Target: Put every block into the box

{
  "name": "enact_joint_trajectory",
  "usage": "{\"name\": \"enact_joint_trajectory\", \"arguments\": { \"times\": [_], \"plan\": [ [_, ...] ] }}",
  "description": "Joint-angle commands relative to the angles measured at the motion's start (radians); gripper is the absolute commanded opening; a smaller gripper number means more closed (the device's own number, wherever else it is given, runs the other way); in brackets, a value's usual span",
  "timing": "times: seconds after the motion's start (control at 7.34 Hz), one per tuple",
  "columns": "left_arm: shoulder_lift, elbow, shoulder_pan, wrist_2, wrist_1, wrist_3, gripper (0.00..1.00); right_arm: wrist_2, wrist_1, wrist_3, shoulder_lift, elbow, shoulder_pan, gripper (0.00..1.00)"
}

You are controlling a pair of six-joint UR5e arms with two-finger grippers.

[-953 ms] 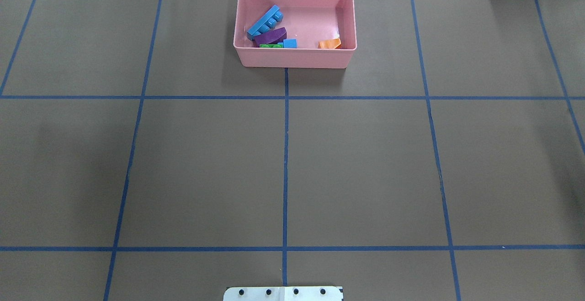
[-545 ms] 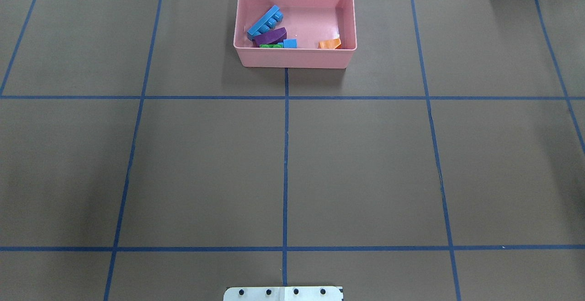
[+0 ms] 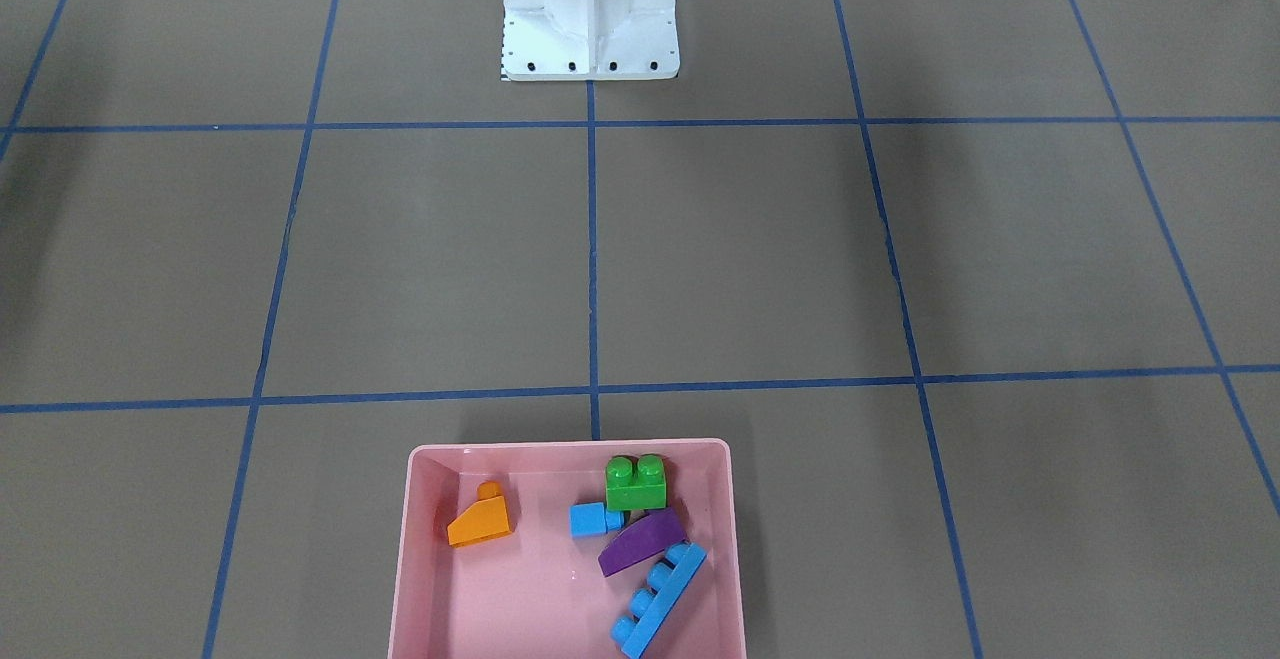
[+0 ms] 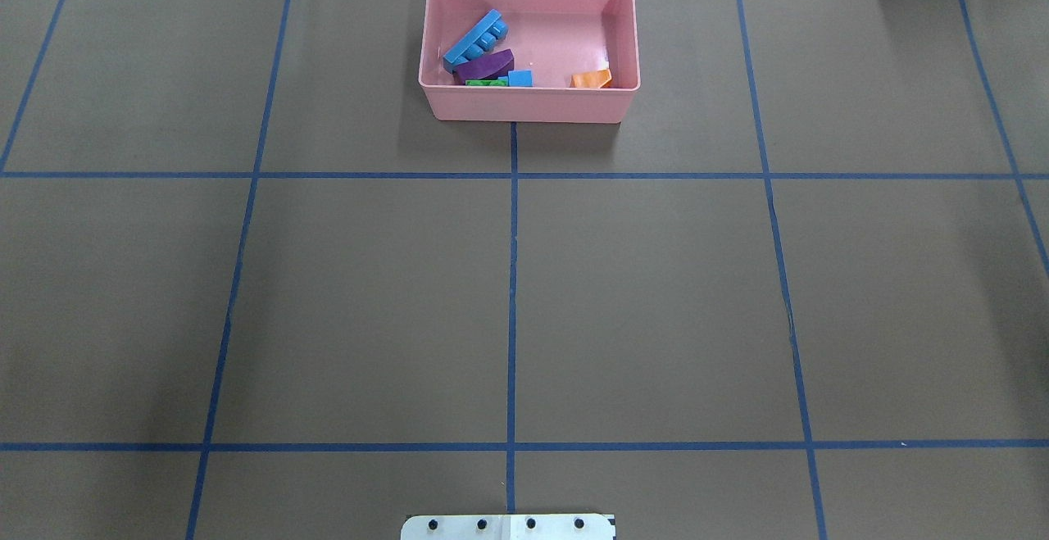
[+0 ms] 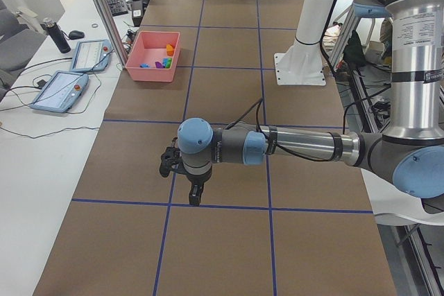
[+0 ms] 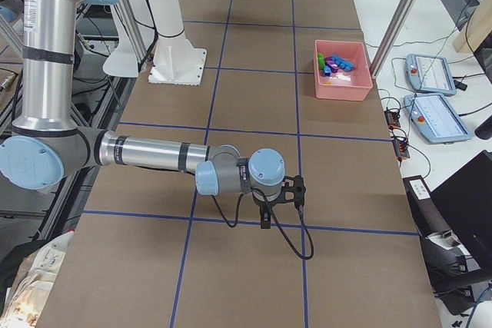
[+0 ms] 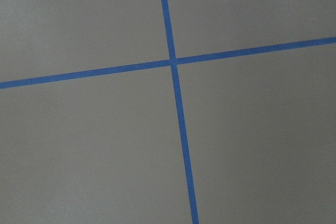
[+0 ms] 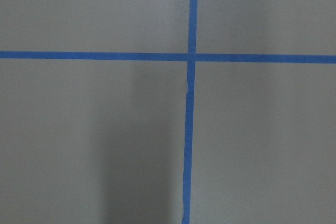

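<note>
The pink box stands at the far middle of the table, but at the near middle in the front-facing view. All blocks lie in it: orange wedge, small blue cube, green two-stud brick, purple sloped piece and long blue bar. My left gripper shows only in the exterior left view, high over the table, far from the box. My right gripper shows in the exterior right view and at the top edge of the left one, likewise high and far off. I cannot tell whether either is open or shut.
The white robot base stands at the near middle edge. Blue tape lines grid the brown table cover. Both wrist views show only tape crossings. Tablets lie on a side table beyond the box.
</note>
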Motion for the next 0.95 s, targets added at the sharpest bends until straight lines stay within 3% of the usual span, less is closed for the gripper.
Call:
{"name": "enact_joint_trajectory", "arguments": {
  "times": [0.0, 0.14, 0.41, 0.82],
  "plan": [
    [-0.002, 0.003, 0.003, 0.002, 0.004, -0.05, 1.0, -0.047, -0.014, -0.093, 0.001, 0.003, -0.017, 1.0],
    [-0.002, 0.003, 0.005, 0.014, 0.001, -0.079, 1.0, -0.072, -0.03, -0.136, 0.006, 0.004, -0.018, 1.0],
    [-0.002, 0.003, 0.007, 0.02, 0.004, -0.086, 1.0, -0.087, -0.242, -0.143, 0.03, 0.107, -0.011, 1.0],
    [0.0, 0.003, 0.007, 0.015, 0.001, -0.089, 1.0, -0.132, -0.273, -0.192, 0.02, 0.136, 0.031, 1.0]
  ]
}}
